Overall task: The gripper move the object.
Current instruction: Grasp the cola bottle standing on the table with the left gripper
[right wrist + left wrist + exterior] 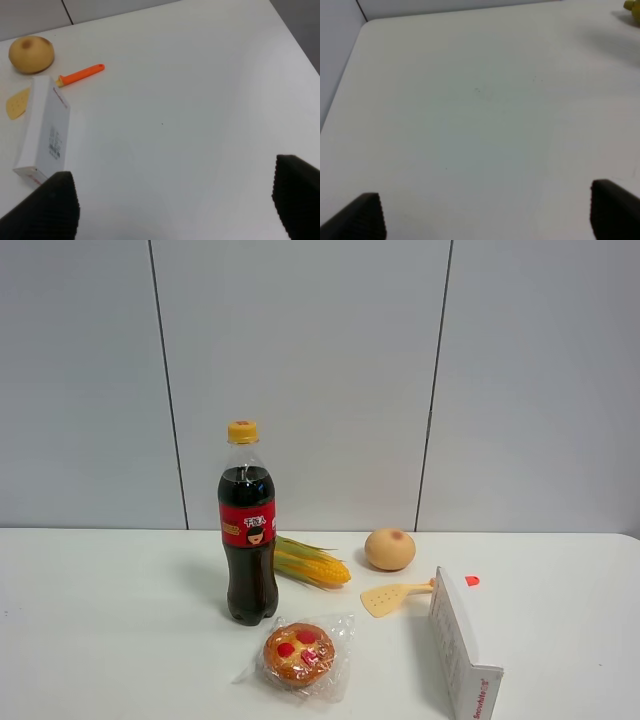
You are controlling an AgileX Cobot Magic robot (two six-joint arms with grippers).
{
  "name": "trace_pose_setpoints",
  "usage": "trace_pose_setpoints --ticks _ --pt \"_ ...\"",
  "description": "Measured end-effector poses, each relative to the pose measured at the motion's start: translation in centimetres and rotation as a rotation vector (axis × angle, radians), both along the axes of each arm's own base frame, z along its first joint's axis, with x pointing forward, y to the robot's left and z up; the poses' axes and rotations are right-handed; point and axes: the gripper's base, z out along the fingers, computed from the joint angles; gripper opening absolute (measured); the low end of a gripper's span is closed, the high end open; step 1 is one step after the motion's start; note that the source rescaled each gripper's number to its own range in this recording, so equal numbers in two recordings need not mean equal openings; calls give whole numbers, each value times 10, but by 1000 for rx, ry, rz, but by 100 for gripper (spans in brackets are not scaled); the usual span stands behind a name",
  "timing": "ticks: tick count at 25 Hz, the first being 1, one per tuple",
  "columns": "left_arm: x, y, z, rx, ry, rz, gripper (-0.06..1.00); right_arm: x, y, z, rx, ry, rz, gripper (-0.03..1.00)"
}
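Nothing is grasped yet: the cola bottle stands untouched left of centre, the left gripper and right gripper both spread empty, so 1 must likely reach it.

Left gripper: 2 black ribbed fingertips set wide apart, empty, angled downward. Right gripper: same condition, 2 black ribbed fingertips spread wide, gripping nothing, angled downward.

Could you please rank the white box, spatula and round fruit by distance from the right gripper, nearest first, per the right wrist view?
1. white box, nearest the right gripper.
2. spatula, just behind the box.
3. round fruit, farthest, toward the wall.
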Motion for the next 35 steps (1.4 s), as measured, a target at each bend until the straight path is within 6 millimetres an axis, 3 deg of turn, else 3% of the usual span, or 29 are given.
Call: trace_pose_setpoints --ticks 1,23,25,29,35 --pt "0 0 0 0 0 0 56 0 0 0 0 0 0 100" --pt "-1 0 2 9 -2 -9 56 0 0 0 0 0 0 100" --pt "-5 -2 10 -2 -26 -29 56 0 0 0 0 0 0 100" --pt "-10 -11 45 -25 -77 -127 56 0 0 0 0 0 0 100" --pt "5 -30 90 -64 -117 -336 56 0 0 0 0 0 0 100"
